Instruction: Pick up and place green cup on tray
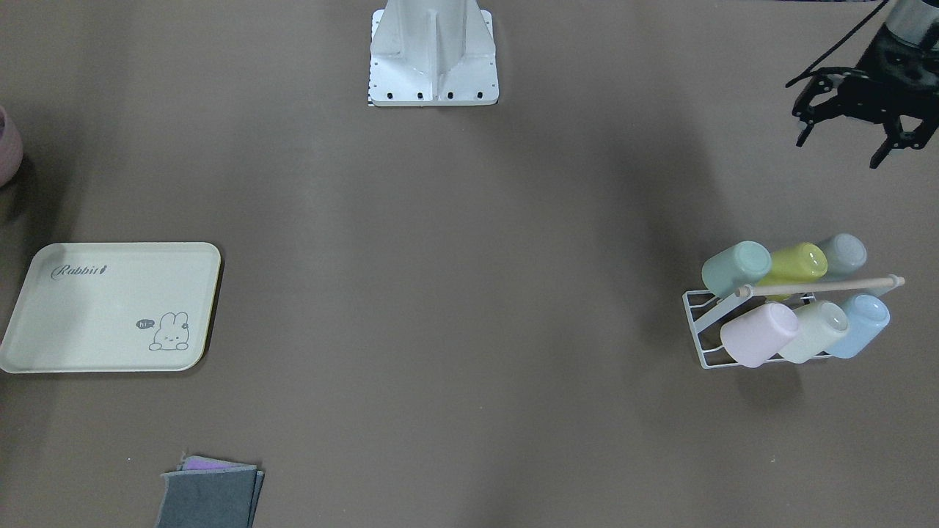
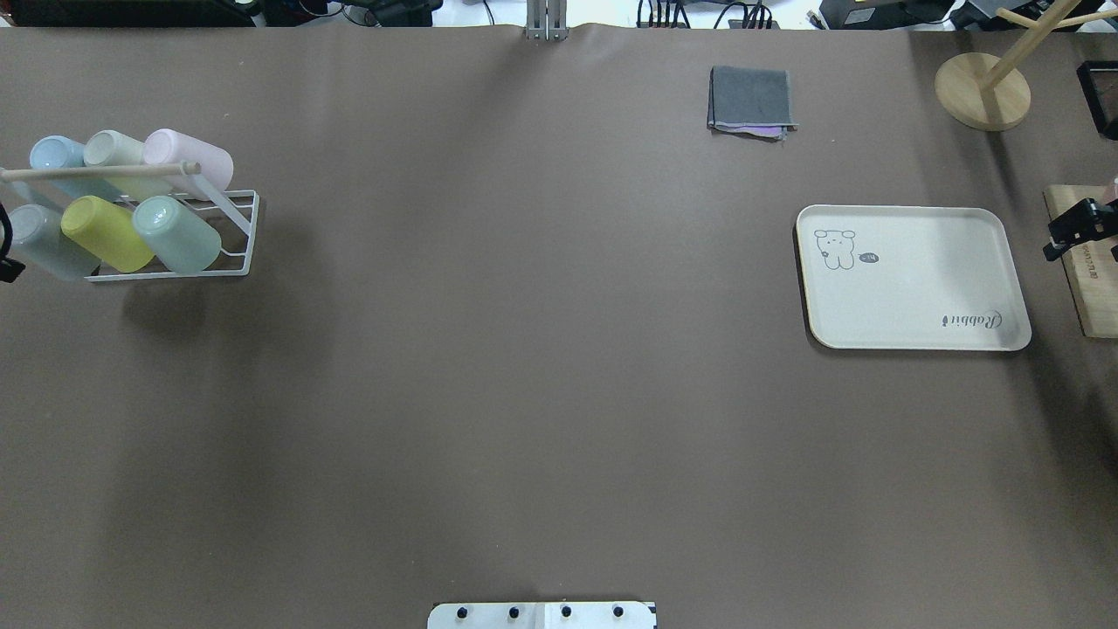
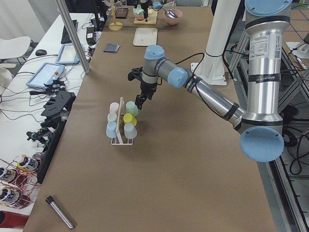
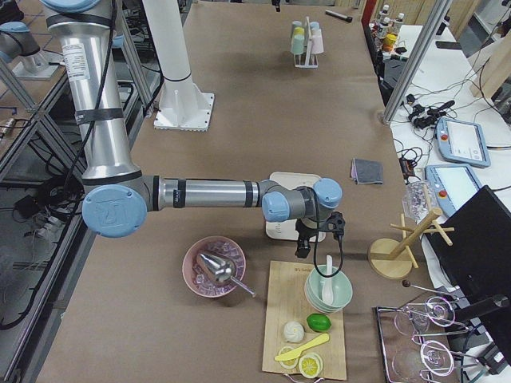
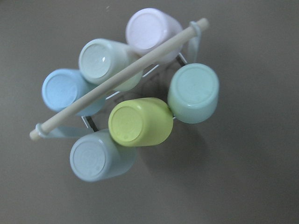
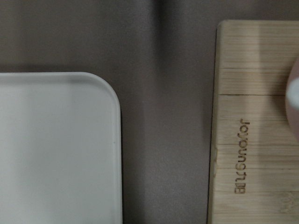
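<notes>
The mint green cup (image 1: 736, 268) lies tilted on a white wire rack (image 1: 704, 345) with several other pastel cups. It is at the rack's end, next to the lime cup (image 1: 796, 262). It also shows in the overhead view (image 2: 176, 233) and the left wrist view (image 5: 194, 92). My left gripper (image 1: 842, 149) is open and empty, hovering above the table behind the rack. The cream Rabbit tray (image 2: 913, 275) lies empty at the other end of the table. My right gripper (image 2: 1076, 229) hangs between the tray and a wooden board (image 2: 1092, 288); it is open.
A wooden bar (image 1: 821, 287) runs along the top of the rack over the cups. A folded grey cloth (image 2: 751, 98) lies at the far edge. A wooden stand (image 2: 983, 87) and a pink bowl (image 1: 7, 147) are near the tray end. The robot base (image 1: 433, 55) stands mid-table.
</notes>
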Tool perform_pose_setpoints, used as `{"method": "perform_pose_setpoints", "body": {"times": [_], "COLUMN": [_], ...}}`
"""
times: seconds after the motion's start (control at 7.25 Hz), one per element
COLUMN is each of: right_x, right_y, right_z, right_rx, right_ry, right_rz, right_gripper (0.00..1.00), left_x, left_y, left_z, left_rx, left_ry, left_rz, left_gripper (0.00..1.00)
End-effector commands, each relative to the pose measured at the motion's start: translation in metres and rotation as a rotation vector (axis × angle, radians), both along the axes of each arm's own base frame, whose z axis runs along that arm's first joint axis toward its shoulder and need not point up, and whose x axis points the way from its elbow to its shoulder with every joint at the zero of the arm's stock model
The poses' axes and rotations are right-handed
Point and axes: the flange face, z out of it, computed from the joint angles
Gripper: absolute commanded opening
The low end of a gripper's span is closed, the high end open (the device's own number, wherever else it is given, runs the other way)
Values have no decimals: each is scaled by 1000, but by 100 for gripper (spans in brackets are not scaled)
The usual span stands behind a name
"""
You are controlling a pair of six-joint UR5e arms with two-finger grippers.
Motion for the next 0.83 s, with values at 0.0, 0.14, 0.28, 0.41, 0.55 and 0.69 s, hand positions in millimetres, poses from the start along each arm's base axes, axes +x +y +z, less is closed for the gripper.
{"method": "perform_pose_setpoints", "body": {"times": [0.0, 0.14, 0.28, 0.41, 0.55, 0.69], "right_x": [-21, -25, -34, -42, -47, -53], "right_y": [-5, -5, -6, -7, -6, -6], "right_z": [3, 3, 1, -3, -4, -5], "right_rx": [-8, -17, -32, -30, -20, -8], "right_ry": [31, 46, 63, 64, 59, 54], "right_rz": [2, 11, 27, 22, 14, 6], "right_gripper": [100, 98, 97, 95, 92, 87], "left_x": [29, 49, 90, 152, 200, 231], "left_y": [15, 17, 31, 54, 73, 82], "left_z": [-33, -38, -40, -46, -30, -4], "left_rx": [477, 610, 710, 862, 933, 987], "left_ry": [-295, -376, -459, -664, -811, -980], "left_rz": [389, 505, 584, 630, 668, 736], "left_gripper": [98, 98, 98, 98, 98, 98]}}
